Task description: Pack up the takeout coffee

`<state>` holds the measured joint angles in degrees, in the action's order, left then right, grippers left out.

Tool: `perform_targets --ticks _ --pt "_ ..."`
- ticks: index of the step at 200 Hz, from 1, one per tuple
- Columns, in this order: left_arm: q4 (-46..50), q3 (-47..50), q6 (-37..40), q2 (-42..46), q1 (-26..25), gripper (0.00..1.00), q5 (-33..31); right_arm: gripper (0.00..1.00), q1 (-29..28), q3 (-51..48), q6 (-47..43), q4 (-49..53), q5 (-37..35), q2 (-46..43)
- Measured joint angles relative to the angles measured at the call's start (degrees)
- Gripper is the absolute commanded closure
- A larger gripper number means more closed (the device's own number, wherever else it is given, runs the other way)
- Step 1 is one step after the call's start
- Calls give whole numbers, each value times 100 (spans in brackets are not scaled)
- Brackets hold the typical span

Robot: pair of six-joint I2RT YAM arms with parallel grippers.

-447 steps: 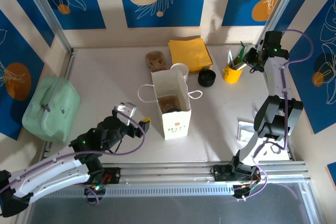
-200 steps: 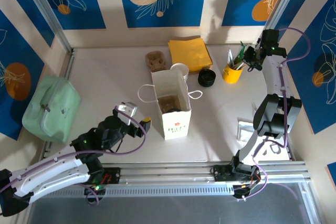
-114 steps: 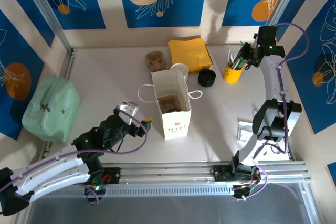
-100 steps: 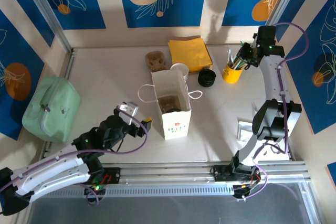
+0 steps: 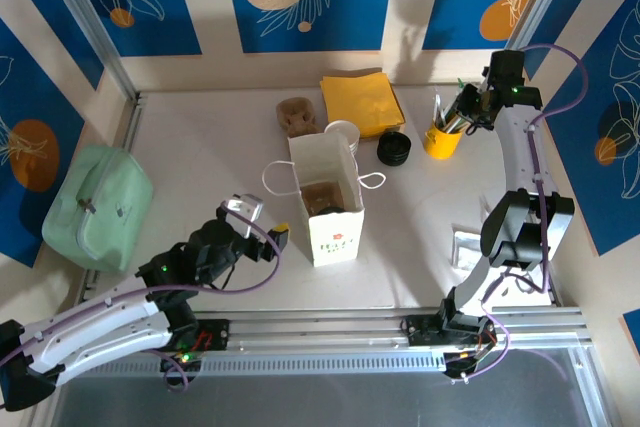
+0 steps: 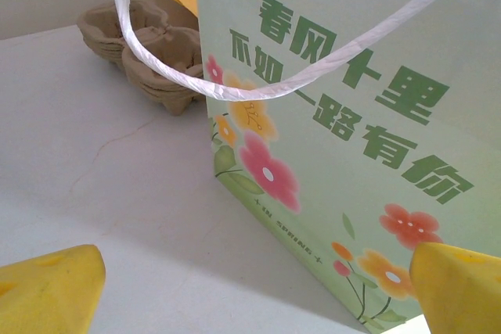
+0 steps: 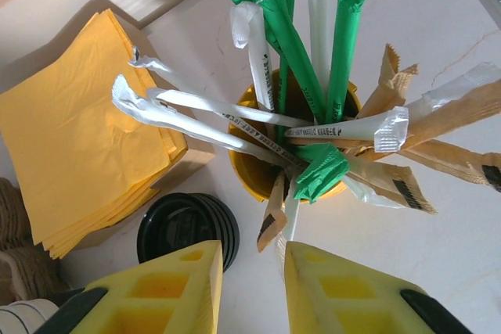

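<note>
**Top and wrist views of the packing bench (image 5: 200, 147).** A white paper bag (image 5: 335, 232) with a floral print stood upright and open at mid-bench, its twisted handles out to either side. Inside it lay a brownish form with a dark edge at the near wall; whether this was the takeout coffee could not be told. The left jaws stood wide apart, holding nothing, just beside the bag's near-left corner, with their yellow pads (image 6: 51, 291) high over the bench. The right jaws were a narrow gap apart, clamped on nothing, and hung above a yellow pot (image 5: 440, 140) of wrapped straws and sachets (image 7: 337, 37) at far right. Just left of the pot sat a pile of black lids (image 5: 393, 149), with a stack of yellow napkins (image 5: 362, 102) behind them. A stack of lidless cups (image 5: 342, 132) stood just behind the bag, and a pulp cup carrier (image 5: 297, 115) lay beyond it. A pale green pouch (image 5: 95, 209) lay at far left.
</note>
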<state>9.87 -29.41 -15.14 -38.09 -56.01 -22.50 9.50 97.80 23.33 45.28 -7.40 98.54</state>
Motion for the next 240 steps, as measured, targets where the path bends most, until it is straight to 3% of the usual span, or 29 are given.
perform_targets --ticks 99,240 --pt "-2 0 -2 9 0 1 -2 80 66 13 -63 83 -31 52" --pt "-2 0 -2 9 0 1 -2 81 103 13 -63 85 -9 339"
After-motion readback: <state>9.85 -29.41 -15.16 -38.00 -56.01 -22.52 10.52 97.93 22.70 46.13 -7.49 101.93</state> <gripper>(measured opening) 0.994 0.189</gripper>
